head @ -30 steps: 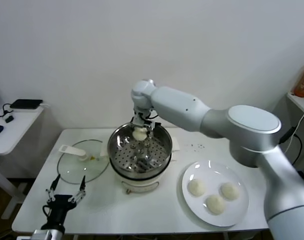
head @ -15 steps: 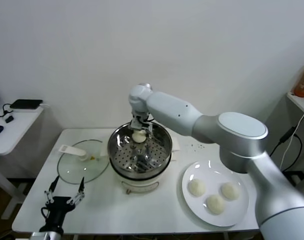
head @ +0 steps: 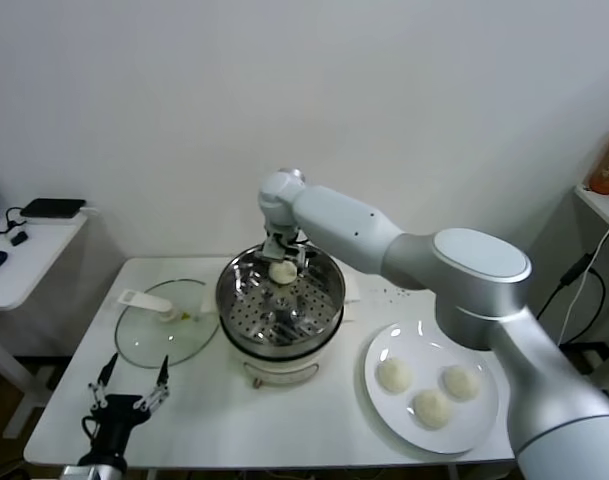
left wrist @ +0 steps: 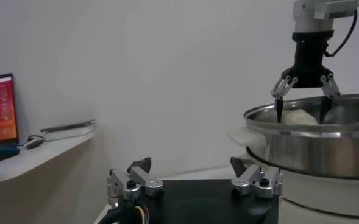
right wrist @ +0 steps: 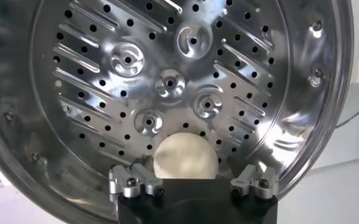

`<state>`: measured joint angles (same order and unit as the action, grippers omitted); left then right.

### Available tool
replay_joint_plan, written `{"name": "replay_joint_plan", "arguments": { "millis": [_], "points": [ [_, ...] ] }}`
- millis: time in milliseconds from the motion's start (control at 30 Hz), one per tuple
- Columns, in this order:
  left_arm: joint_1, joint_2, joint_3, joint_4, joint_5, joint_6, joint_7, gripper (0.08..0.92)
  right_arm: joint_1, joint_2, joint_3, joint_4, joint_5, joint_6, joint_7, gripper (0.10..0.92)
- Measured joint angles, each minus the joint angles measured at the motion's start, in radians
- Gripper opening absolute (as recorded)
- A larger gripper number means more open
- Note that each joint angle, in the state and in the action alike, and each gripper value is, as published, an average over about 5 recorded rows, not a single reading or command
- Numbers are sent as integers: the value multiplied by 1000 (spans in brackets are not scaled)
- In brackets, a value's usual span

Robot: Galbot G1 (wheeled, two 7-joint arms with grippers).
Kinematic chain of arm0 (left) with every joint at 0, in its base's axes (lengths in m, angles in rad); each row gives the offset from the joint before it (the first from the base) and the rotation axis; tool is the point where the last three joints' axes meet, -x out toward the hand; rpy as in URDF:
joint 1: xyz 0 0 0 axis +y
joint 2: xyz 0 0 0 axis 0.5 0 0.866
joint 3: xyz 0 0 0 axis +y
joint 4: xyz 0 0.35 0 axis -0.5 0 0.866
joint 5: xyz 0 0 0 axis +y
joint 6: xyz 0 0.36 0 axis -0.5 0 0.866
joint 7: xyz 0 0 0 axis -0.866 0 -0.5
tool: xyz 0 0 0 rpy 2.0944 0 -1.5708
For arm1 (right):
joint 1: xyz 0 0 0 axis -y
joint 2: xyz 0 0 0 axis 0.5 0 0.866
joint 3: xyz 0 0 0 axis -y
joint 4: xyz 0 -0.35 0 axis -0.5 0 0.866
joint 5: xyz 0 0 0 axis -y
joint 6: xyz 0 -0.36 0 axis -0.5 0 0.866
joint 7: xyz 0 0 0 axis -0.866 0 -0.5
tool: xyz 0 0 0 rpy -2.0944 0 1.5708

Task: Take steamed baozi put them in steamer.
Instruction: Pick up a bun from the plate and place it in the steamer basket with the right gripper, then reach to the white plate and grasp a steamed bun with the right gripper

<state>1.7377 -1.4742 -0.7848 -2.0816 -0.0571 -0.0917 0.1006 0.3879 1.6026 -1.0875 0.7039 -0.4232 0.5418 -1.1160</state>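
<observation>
- Steel steamer (head: 280,300), at the surface's back middle, now has one baozi (head: 282,271) on its tray.
- My right gripper (head: 282,262) fingers just spread open around it: released.
- Left gripper (head: 132,395) waits open by the front-left corner.
- Plate (head: 384,345): three to go.

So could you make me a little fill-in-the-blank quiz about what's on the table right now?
1. The white plate holds ___ baozi.
2. The right gripper is above the far side of the ___, fingers spread around one baozi.
3. The glass lid lies on the steamer's ___ side.
4. The left gripper holds ___.

Missing words: three; steamer; left; nothing
</observation>
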Motion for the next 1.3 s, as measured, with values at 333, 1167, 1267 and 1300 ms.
{"name": "replay_joint_plan", "arguments": {
  "millis": [333,1167,1267,1300],
  "points": [
    [-3,-10,5,-11,4,8,0,823,103,-91,-64,105,176,-49,-63,823],
    [22,-11,39,-46,21,13,-1,823,379,-709,-421,583,822,-512,-42,823],
    [23,-14,47,-48,23,13,-1,823,359,-774,-438,621,857,-567,-14,823],
    [25,-16,50,-49,24,12,-1,823,351,-793,-443,632,867,-584,-4,823]
  ]
}}
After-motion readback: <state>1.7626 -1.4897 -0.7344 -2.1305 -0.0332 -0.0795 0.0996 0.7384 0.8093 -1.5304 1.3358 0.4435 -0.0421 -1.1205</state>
